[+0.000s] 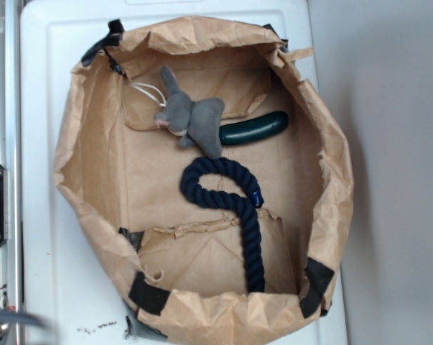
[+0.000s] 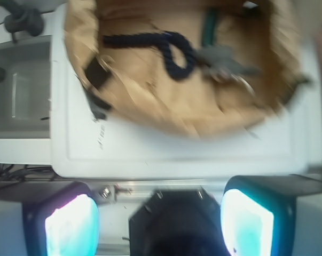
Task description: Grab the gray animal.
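The gray animal (image 1: 191,118) lies inside a brown paper bag (image 1: 87,144) with rolled-down walls, on the bag's floor toward its far side, its white string loop (image 1: 149,92) trailing to the left. A dark green cucumber-shaped object (image 1: 255,129) touches its right side, and a navy blue rope (image 1: 234,208) curls just below it — open paper floor lies to its left. The bag sits on a white tabletop (image 1: 44,237). In the wrist view the hand (image 2: 159,221) hangs outside the bag's rim, fingers (image 2: 72,226) spread apart, holding nothing.
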Robot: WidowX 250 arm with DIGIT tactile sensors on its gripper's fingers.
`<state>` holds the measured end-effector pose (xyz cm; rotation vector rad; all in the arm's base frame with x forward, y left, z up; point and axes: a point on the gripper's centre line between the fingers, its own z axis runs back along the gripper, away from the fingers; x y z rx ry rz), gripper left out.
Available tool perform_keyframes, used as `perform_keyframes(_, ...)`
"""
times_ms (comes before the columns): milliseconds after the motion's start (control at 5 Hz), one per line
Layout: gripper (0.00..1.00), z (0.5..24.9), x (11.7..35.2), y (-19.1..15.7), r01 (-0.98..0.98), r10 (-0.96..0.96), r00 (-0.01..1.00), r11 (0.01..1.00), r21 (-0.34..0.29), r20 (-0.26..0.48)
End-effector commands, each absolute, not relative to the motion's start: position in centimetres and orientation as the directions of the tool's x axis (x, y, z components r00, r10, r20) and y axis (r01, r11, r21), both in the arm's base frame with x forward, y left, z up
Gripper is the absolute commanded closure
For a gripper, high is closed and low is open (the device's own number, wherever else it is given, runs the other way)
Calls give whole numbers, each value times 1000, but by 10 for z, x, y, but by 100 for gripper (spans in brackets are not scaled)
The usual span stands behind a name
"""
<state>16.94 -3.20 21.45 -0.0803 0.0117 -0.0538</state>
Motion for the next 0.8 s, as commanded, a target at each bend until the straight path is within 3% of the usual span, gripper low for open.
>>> perform_keyframes(0, 0, 184, 264, -55, 228, -224, 974, 957, -180, 43)
perform_keyframes(200, 0, 202, 311, -41, 413, -402, 910, 877, -244, 98)
perform_keyframes(400, 0, 222, 332, -17, 486, -456, 873, 834, -260, 171)
perform_keyframes(600, 0, 241, 289, 4, 498, -496, 862, 793, -351, 101)
